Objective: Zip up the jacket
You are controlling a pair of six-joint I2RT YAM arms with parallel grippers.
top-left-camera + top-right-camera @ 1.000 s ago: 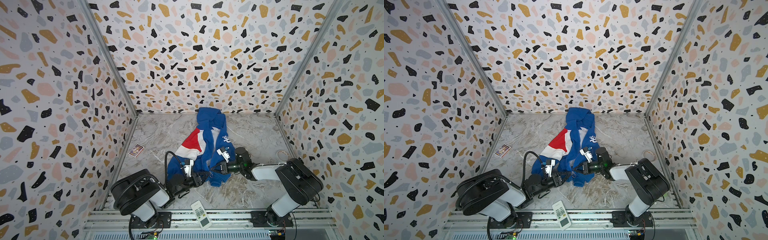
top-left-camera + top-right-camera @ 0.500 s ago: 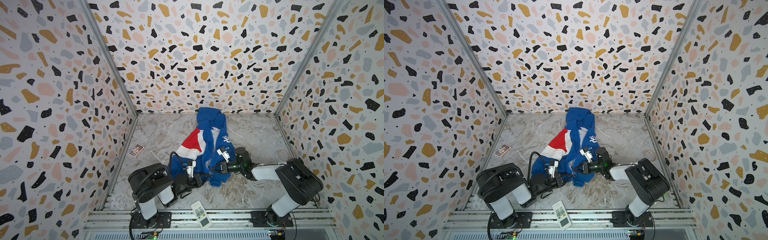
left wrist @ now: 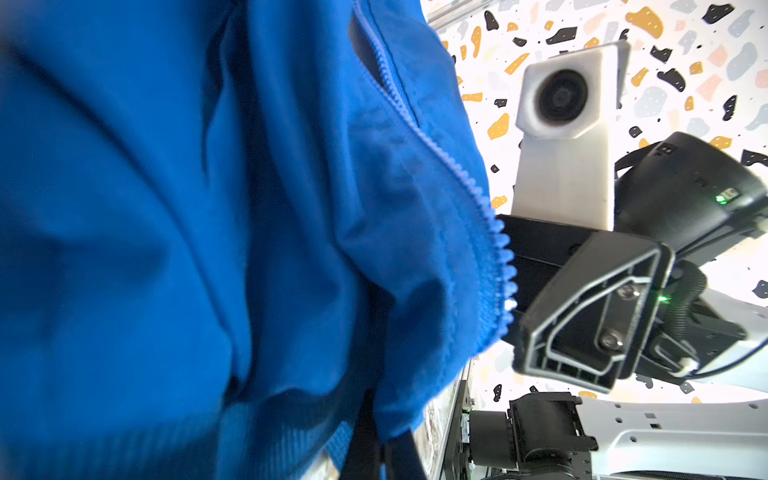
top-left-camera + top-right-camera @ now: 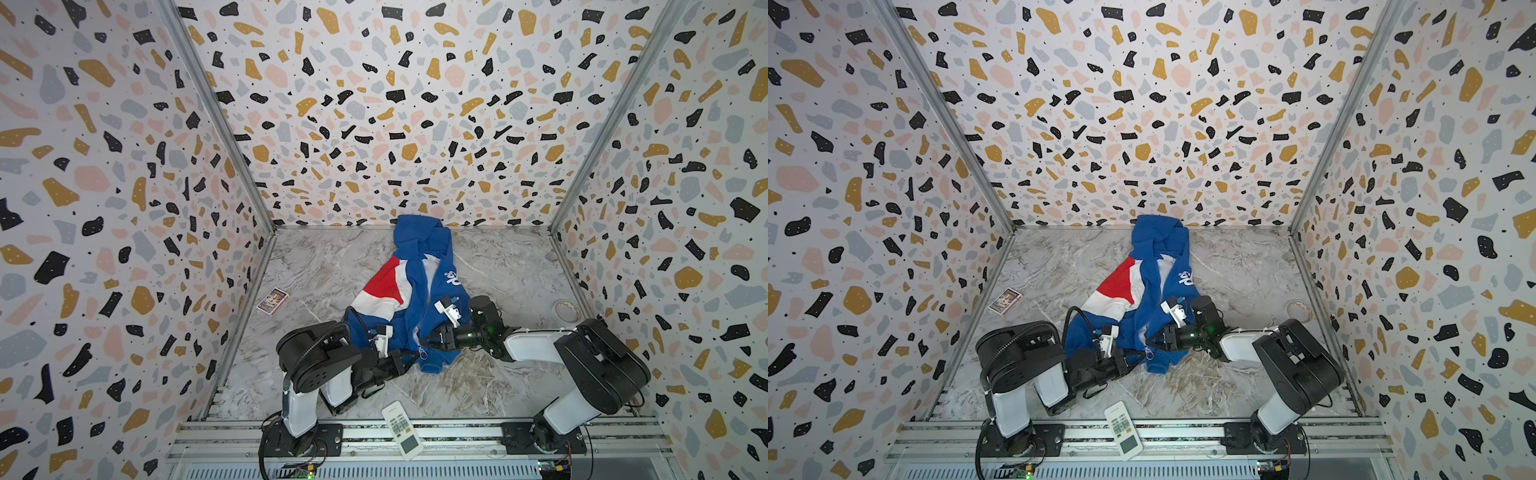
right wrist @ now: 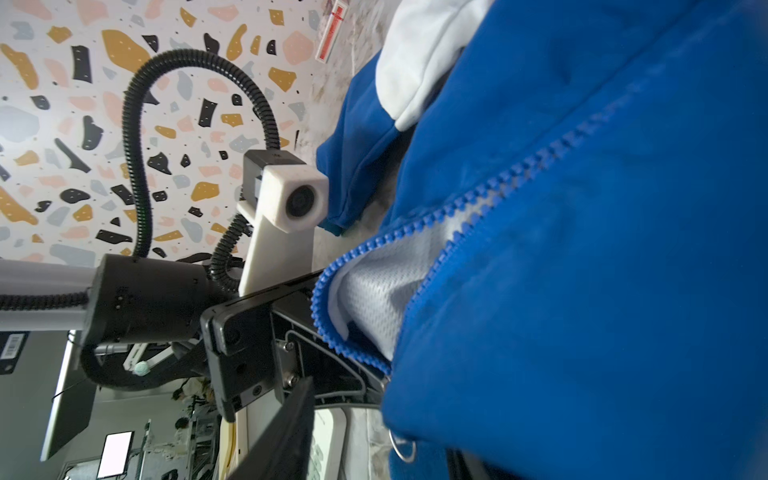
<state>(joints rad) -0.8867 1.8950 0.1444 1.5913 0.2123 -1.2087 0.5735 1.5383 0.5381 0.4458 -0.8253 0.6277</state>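
Top views both show us the jacket (image 4: 417, 249) (image 4: 1158, 245) lying rumpled on the marble counter (image 4: 498, 266), hood toward the back wall. At the jacket's near hem the left claw (image 4: 409, 358) (image 4: 1133, 359) is clamped tight on the blue fabric, beside a small metal ring (image 4: 423, 354) hanging from the hem. The right claw (image 4: 428, 338) (image 4: 1156, 336) sits just across the front seam from it, jaws parted at the hem. Left of the jacket lies a small card box (image 4: 272, 301), right of it a roll of tape (image 4: 567, 311), and in front of it, on the metal rail, a white remote (image 4: 402, 430). All three are well apart from the jacket. In the left wrist view blue cloth (image 3: 208, 208) fills most of the frame and hides nearly all of that claw. In the right wrist view the jacket (image 5: 582, 249) covers one side of the right claw. There we see the zipper teeth (image 5: 361, 257) parting over white mesh lining (image 5: 386, 286).
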